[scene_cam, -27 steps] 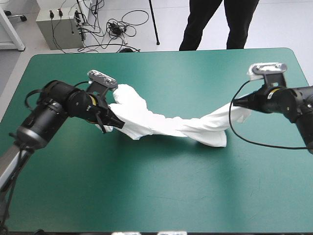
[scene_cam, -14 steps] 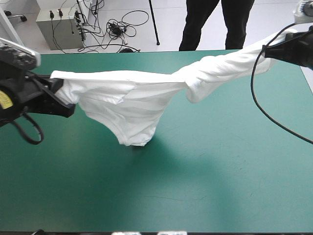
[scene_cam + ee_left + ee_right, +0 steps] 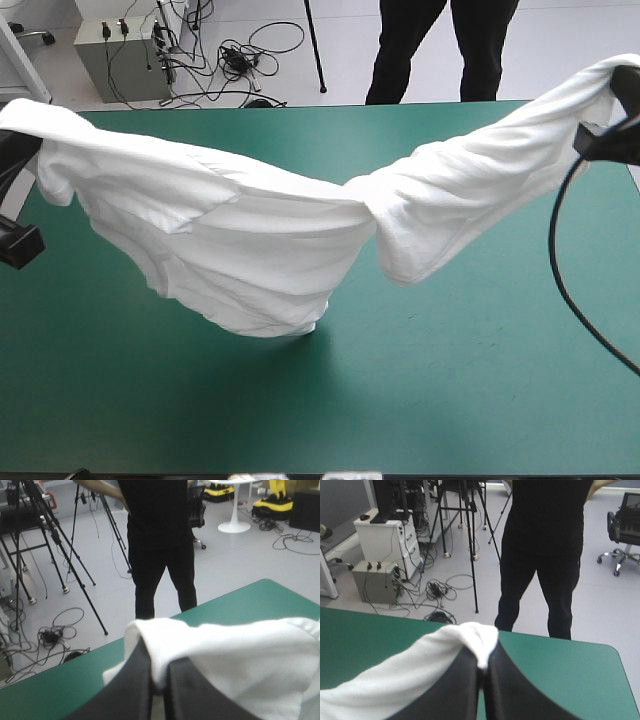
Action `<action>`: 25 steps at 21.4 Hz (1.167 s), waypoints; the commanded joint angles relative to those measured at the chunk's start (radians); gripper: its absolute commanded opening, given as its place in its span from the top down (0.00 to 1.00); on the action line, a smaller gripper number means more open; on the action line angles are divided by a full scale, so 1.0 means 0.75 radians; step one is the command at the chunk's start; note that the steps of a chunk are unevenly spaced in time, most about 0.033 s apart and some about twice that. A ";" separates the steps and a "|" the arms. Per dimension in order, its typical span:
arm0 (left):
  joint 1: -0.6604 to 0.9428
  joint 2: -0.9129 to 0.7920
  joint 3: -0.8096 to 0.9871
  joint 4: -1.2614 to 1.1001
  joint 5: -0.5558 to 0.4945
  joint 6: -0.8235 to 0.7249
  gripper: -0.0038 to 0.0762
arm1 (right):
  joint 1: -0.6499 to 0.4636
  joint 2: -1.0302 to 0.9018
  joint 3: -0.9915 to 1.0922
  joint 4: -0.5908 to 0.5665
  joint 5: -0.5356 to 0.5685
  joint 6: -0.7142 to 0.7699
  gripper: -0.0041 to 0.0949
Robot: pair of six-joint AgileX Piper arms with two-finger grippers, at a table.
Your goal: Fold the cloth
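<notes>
The white T-shirt (image 3: 270, 240) hangs stretched in the air between my two grippers, twisted near its middle, its lowest fold clear above the teal-green cover (image 3: 450, 400). My left gripper (image 3: 15, 135) holds one end high over the table's left edge, mostly hidden by cloth. In the left wrist view the left gripper (image 3: 159, 677) is shut on the T-shirt (image 3: 240, 655), which drapes over its fingers. At the right edge, my right gripper (image 3: 612, 118) holds the other end raised. The right wrist view shows the right gripper (image 3: 482, 667) shut, with the T-shirt (image 3: 420, 670) pinched at the tips.
The table's far edge (image 3: 330, 106) runs behind the hanging shirt. Open teal-green cover lies along the near side of the table, under and in front of the cloth.
Both arms have lifted and pulled apart, raising the T-shirt from a twisted rope on the table into a wide hanging span. The cloth has spread and come closer to the camera.
</notes>
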 commanded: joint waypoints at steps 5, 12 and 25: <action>-0.002 -0.009 -0.176 -0.078 0.044 0.006 0.96 | -0.005 -0.175 -0.035 0.053 -0.103 -0.020 0.98; -0.002 -0.001 0.004 -0.045 0.044 -0.040 0.96 | -0.005 -0.179 0.248 0.195 -0.107 -0.020 0.98; 0.003 0.688 0.507 0.252 -0.416 -0.106 0.96 | -0.007 0.260 0.759 -0.013 -0.426 -0.025 0.98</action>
